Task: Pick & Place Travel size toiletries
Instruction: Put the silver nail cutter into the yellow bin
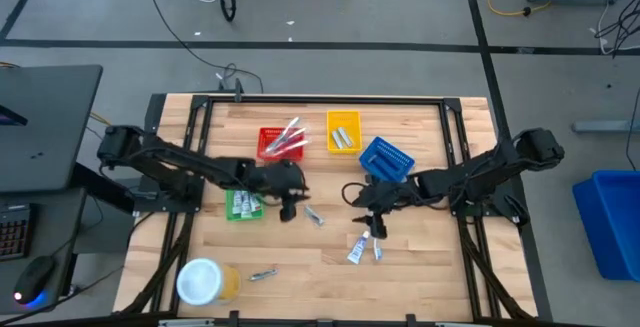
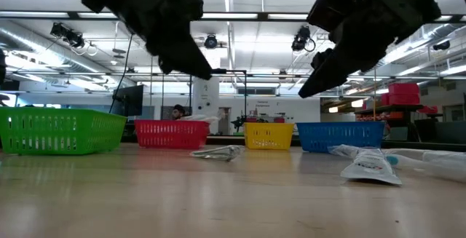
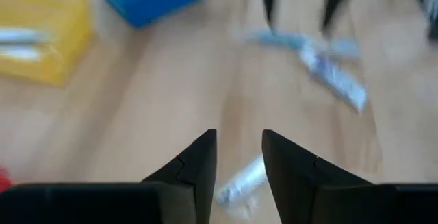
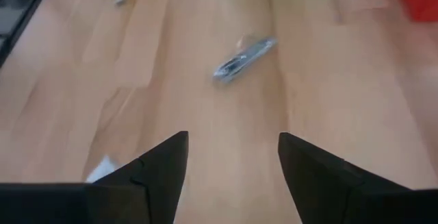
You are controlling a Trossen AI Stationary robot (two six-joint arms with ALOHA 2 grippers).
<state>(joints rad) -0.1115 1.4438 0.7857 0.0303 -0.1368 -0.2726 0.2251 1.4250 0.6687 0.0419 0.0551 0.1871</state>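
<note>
Several small toiletries lie on the wooden table. A silvery tube (image 1: 314, 215) (image 2: 217, 152) lies flat near the middle, and white and blue tubes (image 1: 358, 251) (image 2: 371, 167) lie nearer the near edge. My left gripper (image 1: 294, 207) (image 3: 239, 138) hangs open above the table, just left of the silvery tube (image 3: 241, 181), which shows between its fingertips. My right gripper (image 1: 376, 225) (image 4: 233, 142) is open too. It hovers over bare wood just beyond the white tubes, and the silvery tube (image 4: 243, 58) lies ahead of it. Both grippers (image 2: 198, 69) (image 2: 312, 86) are well clear of the tabletop.
A red basket (image 1: 280, 144) holds toothbrushes, a yellow basket (image 1: 343, 130) holds tubes, and a blue basket (image 1: 386, 159) and a green basket (image 1: 243, 204) stand nearby. A white-lidded jar (image 1: 203, 280) and a small silvery-grey item (image 1: 263, 274) sit by the near edge.
</note>
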